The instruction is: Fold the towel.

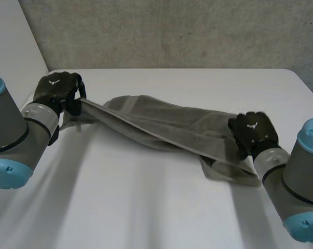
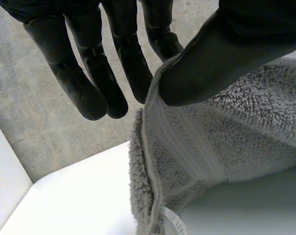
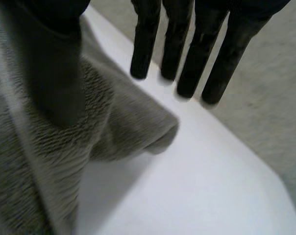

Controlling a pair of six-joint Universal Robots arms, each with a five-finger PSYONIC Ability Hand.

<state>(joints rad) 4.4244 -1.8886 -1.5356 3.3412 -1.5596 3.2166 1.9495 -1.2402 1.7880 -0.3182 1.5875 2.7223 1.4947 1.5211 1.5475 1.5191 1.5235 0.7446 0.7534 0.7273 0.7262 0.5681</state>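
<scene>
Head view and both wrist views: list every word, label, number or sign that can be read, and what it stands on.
No words or numbers can be read.
left hand: white emblem on its back, no letters.
right hand: the same emblem.
towel: small white tag at its hem, no print legible.

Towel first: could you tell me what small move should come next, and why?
Probably lift both hands a little: the right hand is open, the left hand pinches an end of the towel, and its middle lies bunched on the table.
</scene>
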